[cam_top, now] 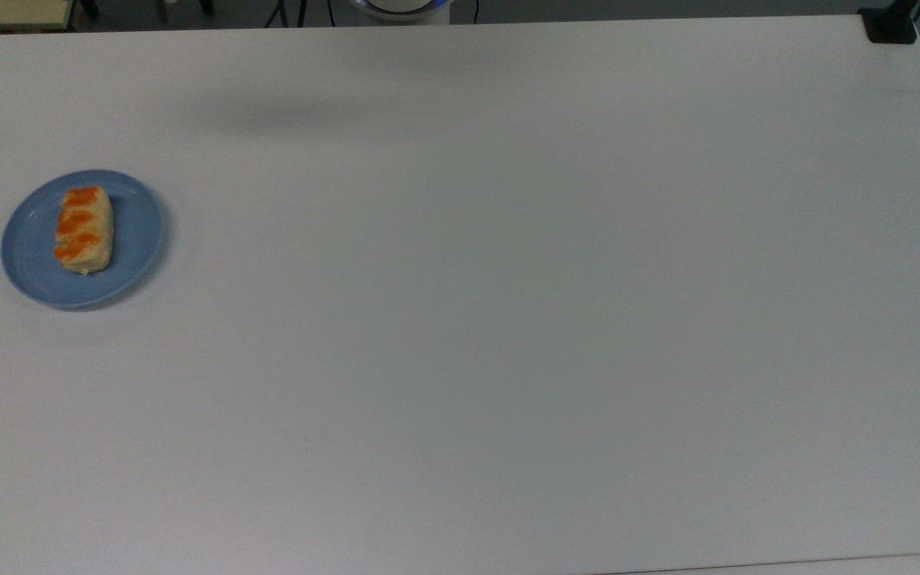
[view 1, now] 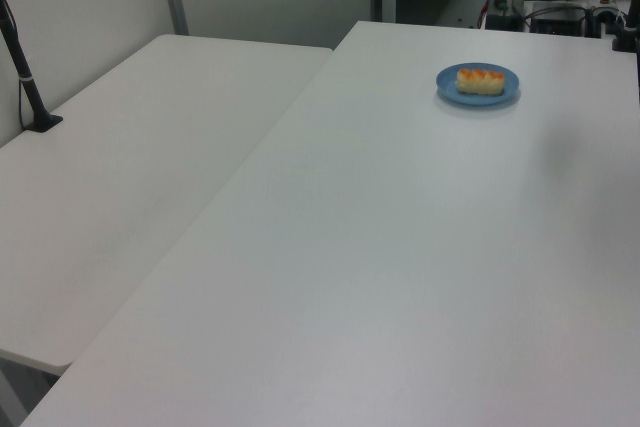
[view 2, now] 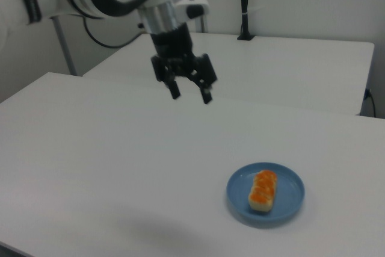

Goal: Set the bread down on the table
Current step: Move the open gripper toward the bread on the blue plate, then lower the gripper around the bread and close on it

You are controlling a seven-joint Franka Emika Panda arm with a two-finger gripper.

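Note:
The bread (cam_top: 84, 229) (view 1: 481, 80) (view 2: 263, 190), a pale roll with orange stripes, lies on a round blue plate (cam_top: 137, 239) (view 1: 508, 89) (view 2: 292, 200) near the top view's left edge of the white table (cam_top: 508, 319) (view 1: 400, 247) (view 2: 90, 148). In the right view my gripper (view 2: 190, 94) hangs open and empty, high above the table, up and to the right view's left of the plate. Its soft shadow falls on the table near the top view's far edge.
A second white table (view 1: 130, 167) (view 2: 289, 70) adjoins this one. A black pole on a clamp (view 1: 25, 77) (view 2: 243, 4) stands on it. Another black clamp (cam_top: 891, 24) sits at the top view's upper right corner.

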